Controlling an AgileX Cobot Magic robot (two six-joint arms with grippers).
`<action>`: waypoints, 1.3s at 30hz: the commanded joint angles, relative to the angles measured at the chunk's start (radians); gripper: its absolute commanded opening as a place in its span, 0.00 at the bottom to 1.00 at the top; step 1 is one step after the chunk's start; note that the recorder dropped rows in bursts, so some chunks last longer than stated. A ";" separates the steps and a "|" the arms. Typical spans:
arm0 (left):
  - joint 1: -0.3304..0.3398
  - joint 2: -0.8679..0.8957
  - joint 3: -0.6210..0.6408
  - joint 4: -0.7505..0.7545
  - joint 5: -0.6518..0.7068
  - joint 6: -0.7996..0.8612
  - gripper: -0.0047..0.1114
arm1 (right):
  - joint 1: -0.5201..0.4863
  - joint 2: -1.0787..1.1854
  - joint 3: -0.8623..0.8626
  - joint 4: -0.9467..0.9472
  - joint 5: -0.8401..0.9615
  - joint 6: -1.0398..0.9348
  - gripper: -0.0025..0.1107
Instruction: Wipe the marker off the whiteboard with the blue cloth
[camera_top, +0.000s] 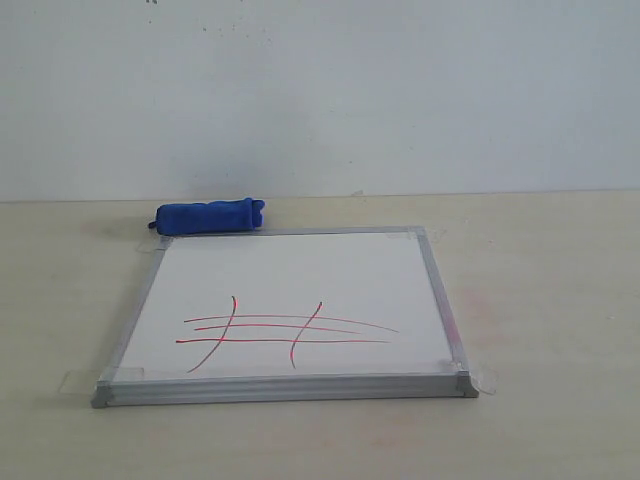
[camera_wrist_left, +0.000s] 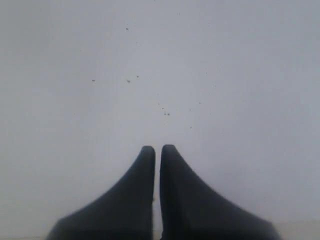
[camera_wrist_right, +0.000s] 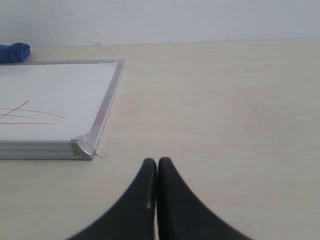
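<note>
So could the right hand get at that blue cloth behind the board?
Probably, though it looks a stretch. The blue cloth lies uncovered by the whiteboard's far corner. The right hand sits shut by the diagonally opposite corner, so it would have to cross the board and open first.

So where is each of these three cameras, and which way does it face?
Exterior: off the arms, low before the table, looking across the board to the cloth and wall; no robot part shows.
Left wrist: on the left arm, facing a pale speckled surface; only the shut left pincer shows.
Right wrist: on the right arm, low over the table, facing the board's corner; the shut right pincer shows.
Shared: exterior and right wrist both show board, marker and cloth.
</note>
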 joint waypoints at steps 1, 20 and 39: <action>0.003 0.096 -0.139 -0.003 0.150 -0.005 0.07 | -0.003 -0.004 -0.001 -0.002 -0.006 0.000 0.02; 0.003 0.346 -0.292 -0.003 0.116 -0.005 0.07 | -0.003 -0.004 -0.001 -0.002 -0.006 0.000 0.02; 0.003 0.384 -0.292 -0.003 0.087 -0.005 0.07 | -0.003 -0.004 -0.001 -0.002 -0.006 0.000 0.02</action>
